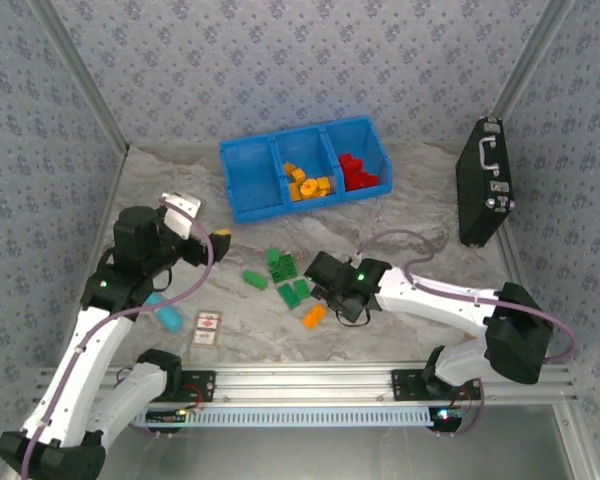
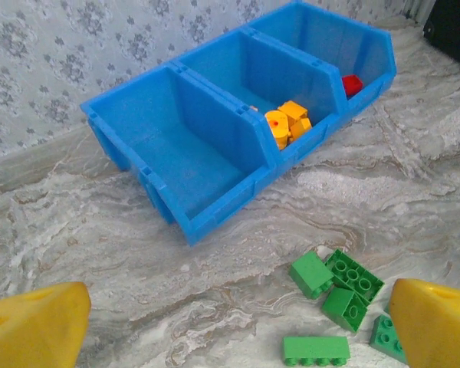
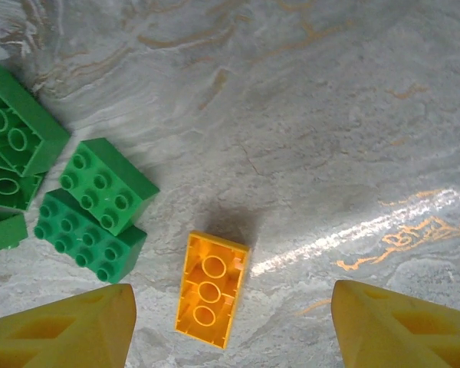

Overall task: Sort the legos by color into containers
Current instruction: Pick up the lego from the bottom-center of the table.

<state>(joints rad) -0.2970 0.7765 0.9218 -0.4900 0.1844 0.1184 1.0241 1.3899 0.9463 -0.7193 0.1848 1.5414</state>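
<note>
My right claw (image 3: pixel 231 314) stands partly open, gripping nothing. The orange brick (image 3: pixel 211 289) lies underside-up on the table (image 3: pixel 330 115) between my fingers, off-centre. Risk: closing from here shoves it askew into the green bricks (image 3: pixel 100 192) just beside. Centre first.

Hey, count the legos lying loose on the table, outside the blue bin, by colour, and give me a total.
Green legos: 6
Orange lego: 1
Red legos: 0 loose, those in view are in the bin
Total loose: 7
</note>
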